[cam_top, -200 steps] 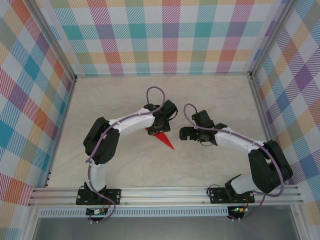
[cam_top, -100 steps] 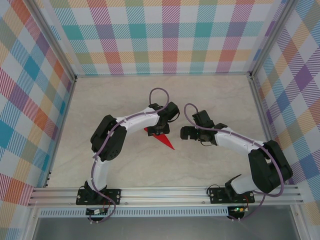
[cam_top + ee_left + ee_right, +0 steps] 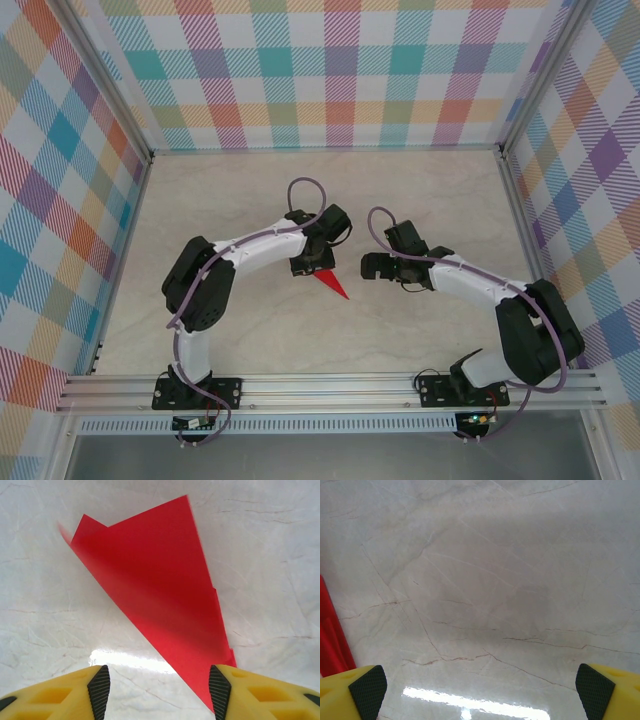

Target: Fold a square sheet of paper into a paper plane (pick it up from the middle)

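No legible text, labels, brand marks, numbers or signs in any view.

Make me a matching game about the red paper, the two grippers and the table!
Things:
1 red paper
2 left gripper
3 right gripper
4 table

Descriptions:
A open wide, mostly bare tabletop in front of it
B pale, with a marble pattern
C folded into a pointed shape
D open, the paper's narrow end beside one finger

Pairs: 1-C, 2-D, 3-A, 4-B
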